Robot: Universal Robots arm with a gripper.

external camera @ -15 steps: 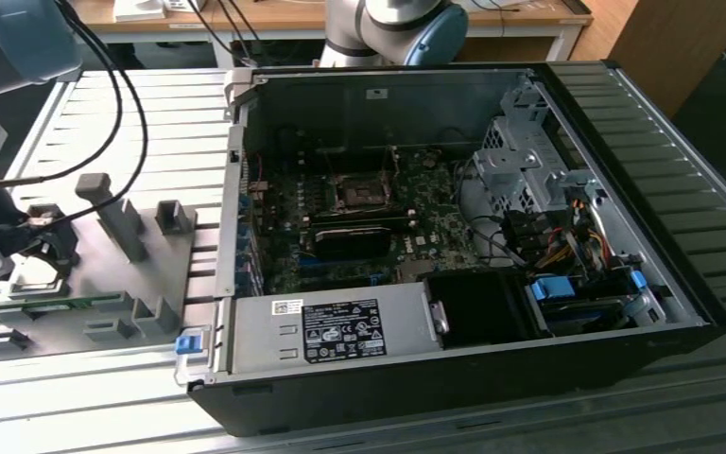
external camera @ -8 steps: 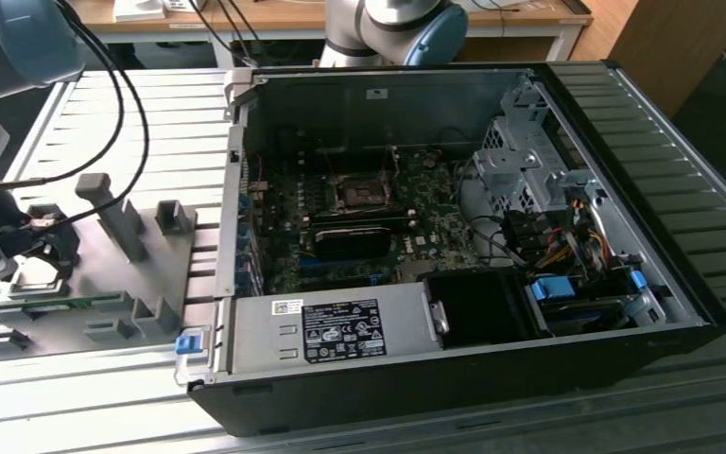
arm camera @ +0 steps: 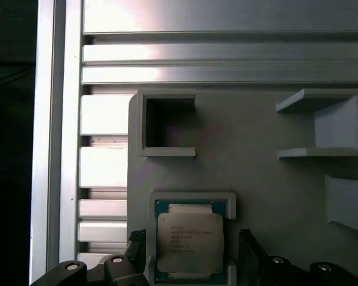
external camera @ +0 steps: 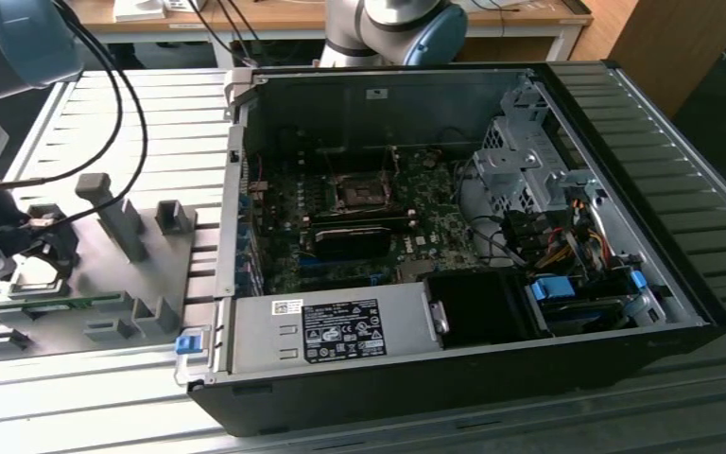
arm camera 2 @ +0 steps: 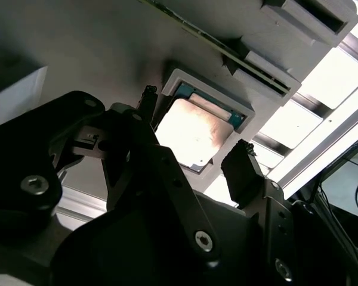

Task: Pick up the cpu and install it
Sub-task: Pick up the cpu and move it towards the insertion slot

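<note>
One gripper (arm camera 2: 195, 128) hovers at the exterior view's left over a grey fixture (external camera: 143, 274), its jaws spread wide and holding nothing. The cpu (arm camera: 190, 238) lies flat in a fixture pocket between the fingers, touching neither. To the right stands an open case (external camera: 337, 113) with its socket (external camera: 360, 194).

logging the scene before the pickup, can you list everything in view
cpu: one, silver top, seated in a pocket of the fixture plate
fixture plate: one, grey, raised blocks, on the table beside the case
computer case: one, black, open, on the table
motherboard: one, dark green, inside the case
socket: one, dark, metal-framed, on the motherboard
power supply: one, grey, inside the case, along its near wall
table: one, silver, slatted
arm: two, grey with blue caps, one above the fixture plate, one behind the case
gripper: one, black, open, fingers either side of the cpu
</note>
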